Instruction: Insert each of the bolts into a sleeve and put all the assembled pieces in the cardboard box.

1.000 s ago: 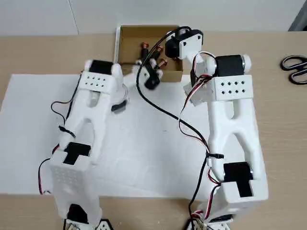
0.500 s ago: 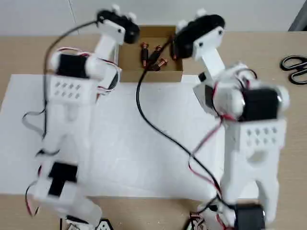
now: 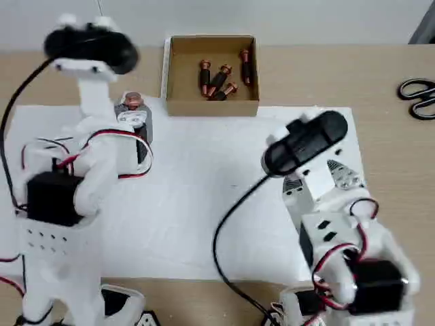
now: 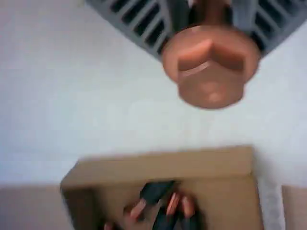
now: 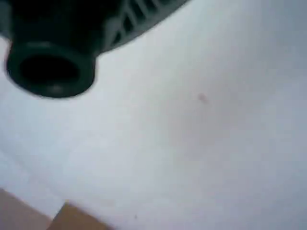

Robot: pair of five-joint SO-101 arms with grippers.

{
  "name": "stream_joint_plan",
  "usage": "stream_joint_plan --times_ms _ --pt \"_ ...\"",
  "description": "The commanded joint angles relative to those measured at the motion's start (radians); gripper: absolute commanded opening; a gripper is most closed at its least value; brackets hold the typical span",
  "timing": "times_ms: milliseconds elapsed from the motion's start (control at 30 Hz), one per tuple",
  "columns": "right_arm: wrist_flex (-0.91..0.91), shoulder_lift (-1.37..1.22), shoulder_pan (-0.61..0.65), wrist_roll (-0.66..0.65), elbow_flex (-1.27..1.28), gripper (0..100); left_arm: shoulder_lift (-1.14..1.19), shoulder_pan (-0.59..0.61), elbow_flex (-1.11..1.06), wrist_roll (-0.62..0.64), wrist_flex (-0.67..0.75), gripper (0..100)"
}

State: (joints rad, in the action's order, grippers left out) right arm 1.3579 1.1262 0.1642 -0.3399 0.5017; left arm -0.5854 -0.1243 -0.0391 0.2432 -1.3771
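Both arms have pulled back from the cardboard box (image 3: 211, 108).
L gripper (image 3: 133, 117) pinches a bolt (image 4: 210, 64), R gripper (image 5: 67, 28) pinches a sleeve (image 5: 50, 72), above white paper (image 3: 204, 204); ready to join them.

Black-handled scissors (image 3: 418, 97) lie on the bare wooden bench (image 3: 326, 75), just past the white paper sheet (image 3: 197, 204) spread over it.

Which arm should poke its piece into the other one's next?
Probably left: the left tool grips the copper bolt, the piece that goes in; the right tool holds the black sleeve over the paper.
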Motion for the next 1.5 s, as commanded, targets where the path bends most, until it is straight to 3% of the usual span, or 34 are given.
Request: stream_joint_plan --times_ms 0,300,567,833,1100,1467 --pt "-0.254 0.053 0.005 0.121 0.273 0.4 -0.069 -0.026 -0.180 0.064 0.216 1" --pt "-0.590 0.213 0.242 0.305 0.664 0.4 -0.178 -0.141 -0.464 0.091 0.535 1" --pt "-0.693 0.386 0.259 0.304 0.870 0.4 -0.207 -0.160 -0.605 0.287 0.738 1" --pt "-0.710 0.504 0.344 0.302 1.020 0.4 -0.199 -0.302 -0.677 0.298 0.746 1" --pt "-0.711 0.536 0.354 0.304 1.042 0.4 -0.198 -0.394 -0.704 0.299 0.746 1" --pt "-0.711 0.536 0.354 0.304 1.037 0.4 -0.199 -0.411 -0.780 0.299 0.801 1"
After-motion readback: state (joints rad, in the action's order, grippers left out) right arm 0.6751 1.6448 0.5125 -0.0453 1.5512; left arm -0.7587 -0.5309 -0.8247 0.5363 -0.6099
